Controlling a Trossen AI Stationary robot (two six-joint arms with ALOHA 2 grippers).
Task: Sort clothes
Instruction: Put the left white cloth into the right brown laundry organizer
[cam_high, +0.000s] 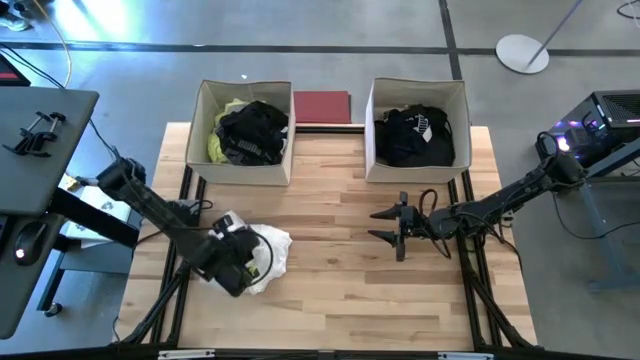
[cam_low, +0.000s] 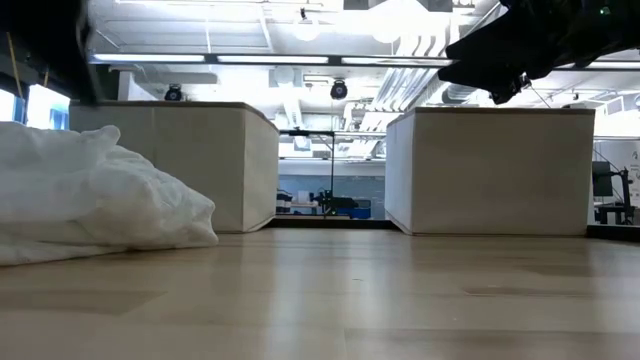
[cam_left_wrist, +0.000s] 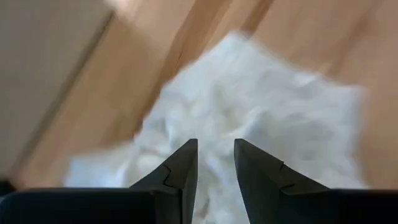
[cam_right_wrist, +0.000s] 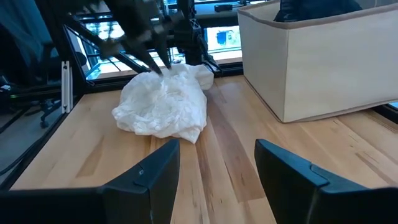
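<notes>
Left end effector (cam_high: 243, 262) hovers over the white garment (cam_high: 265, 255) at about seven o'clock on the tabletop (cam_high: 340, 300), its fingers (cam_left_wrist: 180, 171) narrowed with only a slim gap between them and pointed toward the crumpled cloth. The garment lies loose on the wood, well apart from both boxes.

At eleven o'clock, the left beige fabric box (cam_high: 245, 170) already holds black clothes and a neon yellow piece (cam_high: 218, 147). At one o'clock, the right beige fabric box (cam_high: 418, 170) holds a black garment with white print (cam_high: 415, 135). A dark red board (cam_high: 322, 106) lies between the boxes at twelve o'clock.

The right end effector (cam_high: 385, 225) hovers at about three o'clock, jaws half open and empty, waiting.

Judging by this layout, the sort looks nearly finished: the white garment appears to be the only piece left outside a box, and it has yet to be lifted and dropped in.
</notes>
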